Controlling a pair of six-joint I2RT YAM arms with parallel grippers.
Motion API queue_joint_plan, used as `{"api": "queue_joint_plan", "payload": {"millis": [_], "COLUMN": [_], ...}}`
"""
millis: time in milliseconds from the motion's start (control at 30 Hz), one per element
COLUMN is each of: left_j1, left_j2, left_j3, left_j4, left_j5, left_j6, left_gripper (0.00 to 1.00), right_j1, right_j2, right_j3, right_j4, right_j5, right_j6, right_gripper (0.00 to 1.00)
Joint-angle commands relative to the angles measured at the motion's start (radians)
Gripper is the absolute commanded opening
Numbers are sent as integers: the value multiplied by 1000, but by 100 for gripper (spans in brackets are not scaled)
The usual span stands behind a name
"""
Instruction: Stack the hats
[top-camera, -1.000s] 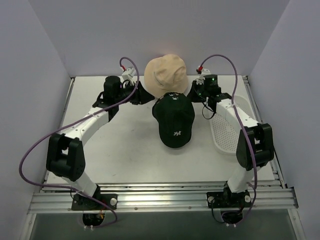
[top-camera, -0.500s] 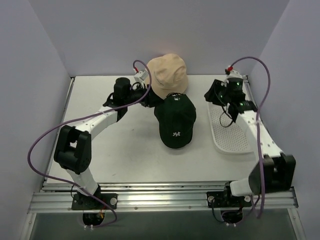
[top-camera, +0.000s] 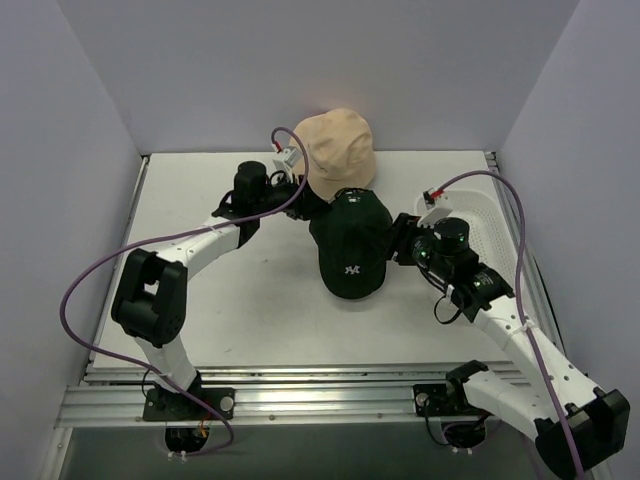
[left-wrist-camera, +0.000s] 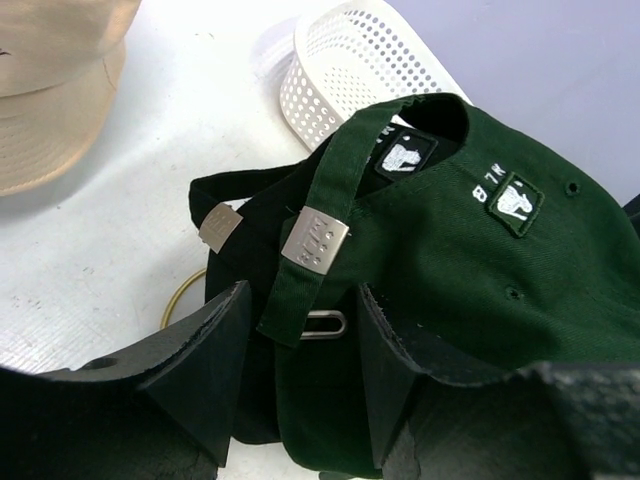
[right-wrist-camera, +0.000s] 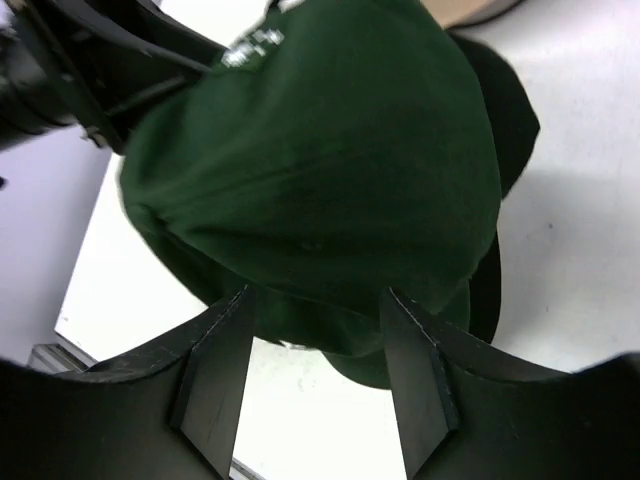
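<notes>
Table: white, enclosed by plain walls.
Dark green hat: laid over black cap, mid-table, just before tan bucket hat.
Left gripper: jaws spread either side of rear strap.
Right gripper: jaws spread at crown.

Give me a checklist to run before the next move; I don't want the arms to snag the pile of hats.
1. The left gripper is open: ok, its jaws straddle the back strap of the dark green cap.
2. The right gripper is open: ok, fingers spread before the cap's crown.
3. The green cap sits on the black cap: ok, black shows beneath it.
4. The tan bucket hat is stacked: not ok, it sits behind the pile.
5. The gold wire is clear of the left fingers: cannot tell.
6. Either gripper touches fabric: cannot tell.
</notes>
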Motion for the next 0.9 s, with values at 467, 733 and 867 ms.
{"api": "queue_joint_plan", "payload": {"millis": [467, 733, 867], "left_j1": [-20, -111, -102], "left_j2": [-239, -309, -377], "left_j3": [-285, -357, -348], "left_j4": [26, 43, -25], "left_j5": [-260, -336, -375], "left_j6": [-18, -26, -34], "left_gripper": [52, 52, 53], "right_j1": [-148, -156, -156], "right_j2": [435, 616, 639], "right_j3": [392, 655, 677], "right_j4": [-74, -223, -246], "right_j5": [-94, -188, -183], "right_j6": [-307, -451, -453], "right_gripper": [47, 47, 47]}}
